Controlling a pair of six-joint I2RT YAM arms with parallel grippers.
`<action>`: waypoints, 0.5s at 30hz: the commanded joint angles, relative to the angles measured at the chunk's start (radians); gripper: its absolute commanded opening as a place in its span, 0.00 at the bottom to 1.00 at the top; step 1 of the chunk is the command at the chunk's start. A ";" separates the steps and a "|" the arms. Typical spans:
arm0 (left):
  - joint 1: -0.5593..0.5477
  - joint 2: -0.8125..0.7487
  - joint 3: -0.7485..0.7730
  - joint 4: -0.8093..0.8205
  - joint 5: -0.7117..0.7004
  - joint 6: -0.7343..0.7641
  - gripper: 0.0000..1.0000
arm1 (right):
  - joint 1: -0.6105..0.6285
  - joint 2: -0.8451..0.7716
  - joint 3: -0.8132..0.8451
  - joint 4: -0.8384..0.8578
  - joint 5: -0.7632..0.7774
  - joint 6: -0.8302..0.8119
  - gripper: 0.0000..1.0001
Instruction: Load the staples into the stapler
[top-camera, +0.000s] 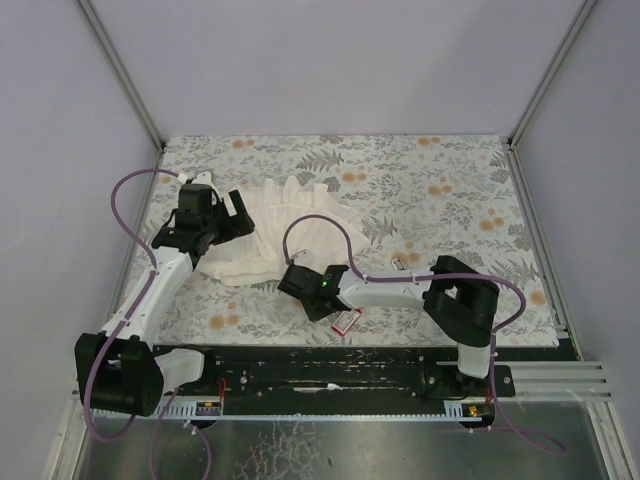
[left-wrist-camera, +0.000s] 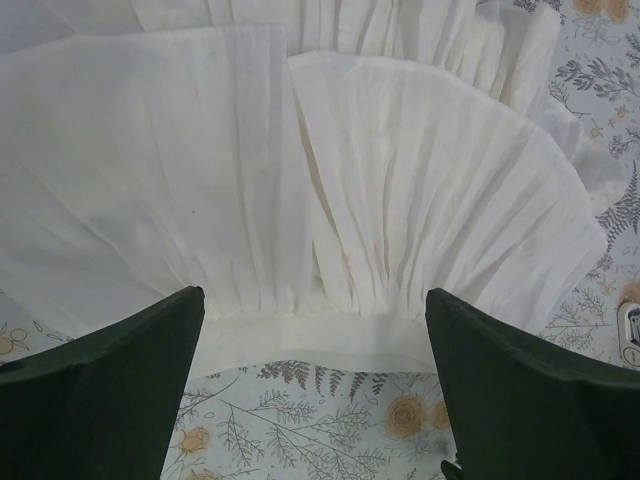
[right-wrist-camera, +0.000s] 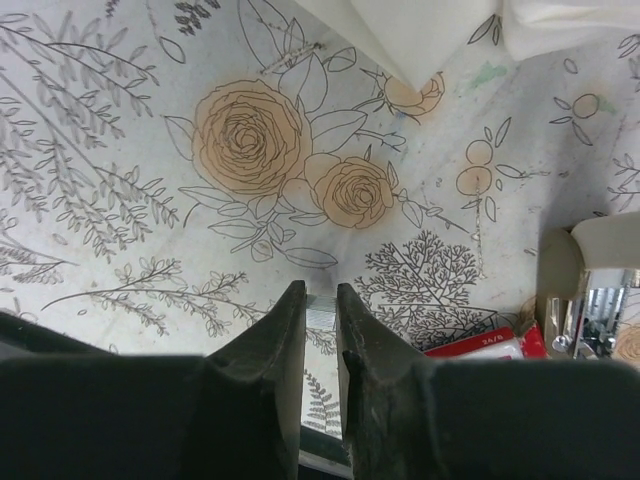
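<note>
White pleated cloth (top-camera: 300, 225) lies beside the left gripper (top-camera: 243, 217) from above, the red box (top-camera: 347, 321) under the right arm (top-camera: 385, 293). Left wrist: fingers (left-wrist-camera: 110, 400) spread wide at the cloth's hem. Right wrist: the right gripper (right-wrist-camera: 320, 292) pinches a thin silvery staple strip (right-wrist-camera: 320, 312), red box just right.

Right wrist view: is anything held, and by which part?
The right gripper pinches what look like the staples, a thin silvery strip, between its fingers; which part cannot be told.
</note>
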 joint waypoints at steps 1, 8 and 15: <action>0.010 0.006 -0.003 0.052 0.015 0.019 0.91 | 0.004 -0.123 0.016 -0.010 0.058 -0.028 0.20; 0.011 0.016 -0.006 0.053 0.025 0.017 0.91 | -0.001 -0.267 -0.010 -0.013 0.105 -0.119 0.20; 0.011 0.019 -0.015 0.061 0.054 0.020 0.91 | -0.096 -0.436 -0.224 0.114 0.026 -0.292 0.20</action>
